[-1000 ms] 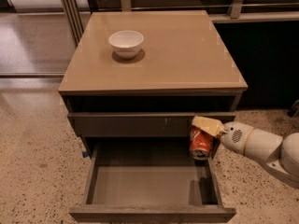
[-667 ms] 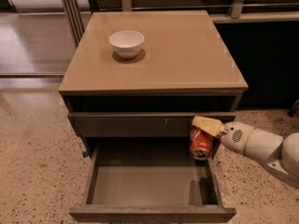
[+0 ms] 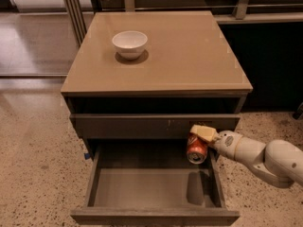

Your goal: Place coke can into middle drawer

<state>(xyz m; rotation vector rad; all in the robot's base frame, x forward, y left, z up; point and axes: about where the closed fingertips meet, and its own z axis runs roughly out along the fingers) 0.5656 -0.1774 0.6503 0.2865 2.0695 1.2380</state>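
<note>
The coke can (image 3: 196,149) is red-orange with a silver end and hangs tilted above the right rear part of the open middle drawer (image 3: 151,188). My gripper (image 3: 200,137) comes in from the right on a white arm and is shut on the can's upper part, just in front of the closed drawer front above. The drawer is pulled out and its flat taupe floor is bare. The can's shadow falls on the floor's right side.
A white bowl (image 3: 129,43) stands on the cabinet top (image 3: 189,56) at the back left. The closed upper drawer front (image 3: 142,126) is directly behind the can. Speckled floor (image 3: 33,174) surrounds the cabinet; a dark wall and metal rails are behind.
</note>
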